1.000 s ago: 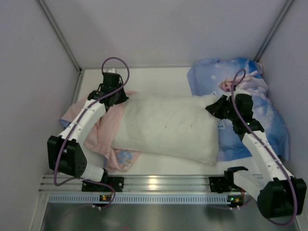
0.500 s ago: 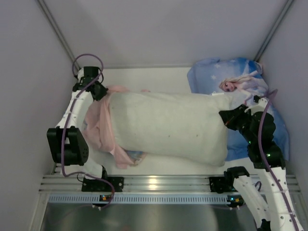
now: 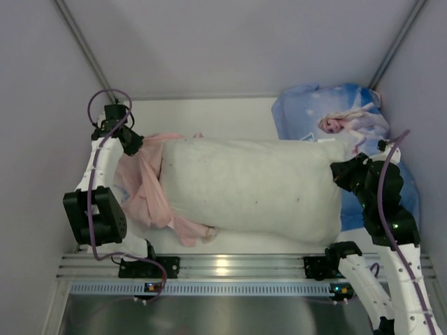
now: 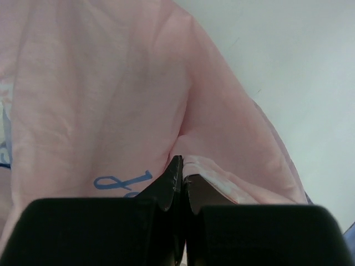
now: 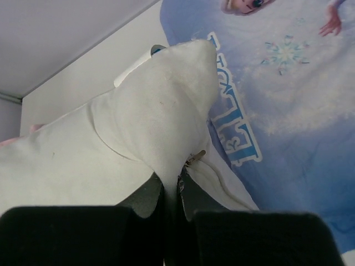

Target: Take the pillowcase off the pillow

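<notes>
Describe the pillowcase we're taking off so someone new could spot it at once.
Find the big white pillow lying across the middle of the table. The pillowcase is the bunched pink cloth at its left end, pinched by the left gripper. Unlike the blue Elsa pillow at the back right, it shows mostly pink.

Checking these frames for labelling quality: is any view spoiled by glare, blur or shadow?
Top external: even, soft light, only a small glare patch on the metal rail. Left wrist: the pink pillowcase fills about half the frame, slightly soft; the left gripper is a dark blur. Right wrist: the pillow and the ELSA lettering are sharp; the right gripper is dark, unfocused.
</notes>
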Motion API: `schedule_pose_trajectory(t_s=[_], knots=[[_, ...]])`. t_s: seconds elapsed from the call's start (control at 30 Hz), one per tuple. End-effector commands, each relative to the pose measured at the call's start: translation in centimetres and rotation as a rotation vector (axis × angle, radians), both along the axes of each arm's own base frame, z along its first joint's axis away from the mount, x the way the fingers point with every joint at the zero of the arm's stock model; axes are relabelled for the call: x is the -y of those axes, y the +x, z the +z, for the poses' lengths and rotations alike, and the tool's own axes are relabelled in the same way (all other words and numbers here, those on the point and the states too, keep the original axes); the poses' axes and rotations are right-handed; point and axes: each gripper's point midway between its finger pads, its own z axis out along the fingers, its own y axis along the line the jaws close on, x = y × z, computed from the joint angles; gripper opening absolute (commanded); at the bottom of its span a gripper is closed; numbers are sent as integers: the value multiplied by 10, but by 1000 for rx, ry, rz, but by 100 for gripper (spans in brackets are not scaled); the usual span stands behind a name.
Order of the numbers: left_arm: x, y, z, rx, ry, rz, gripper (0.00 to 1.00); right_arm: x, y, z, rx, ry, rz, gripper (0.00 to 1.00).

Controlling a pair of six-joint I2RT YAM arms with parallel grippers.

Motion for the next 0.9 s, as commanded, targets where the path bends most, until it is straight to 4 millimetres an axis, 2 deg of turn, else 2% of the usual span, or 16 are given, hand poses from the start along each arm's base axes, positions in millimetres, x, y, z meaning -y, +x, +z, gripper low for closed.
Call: schedule_pose_trajectory(t_s=[0.0,0.07,0.17,0.2,0.27,0.3,0.4,0.47,0.5,0.63,0.7,0.73,0.77,0.83,0.87], knots=[[-31,-6,13,52,111,89,0,56,-5,73,180,-78,-290,0],[-38,-24,7,38,143,147,0,67,0,87,186,-114,-347,0],[-49,-40,15,48,203,200,0,84,3,108,201,-154,-435,0],[-54,-45,16,43,235,216,0,88,9,126,212,-177,-452,0],[-55,-48,24,58,250,209,0,97,13,144,220,-207,-499,0],[-54,-50,28,67,253,201,0,101,18,161,234,-221,-514,0],[-52,-48,32,81,246,185,0,99,32,183,256,-220,-492,0],[-46,-44,34,86,227,152,0,97,38,190,263,-213,-470,0],[-45,-41,34,90,221,143,0,98,42,188,250,-216,-475,0],[-21,-26,37,123,139,3,0,101,48,183,236,-198,-476,0],[33,-4,45,248,-25,-273,0,99,54,171,214,-171,-451,0],[56,0,49,295,-93,-380,4,97,57,165,200,-166,-442,0],[98,3,57,347,-160,-560,29,96,61,154,176,-165,-436,0],[130,0,49,296,-136,-668,72,102,63,142,144,-168,-466,0],[159,-5,41,252,-55,-749,90,103,65,132,120,-172,-467,0]])
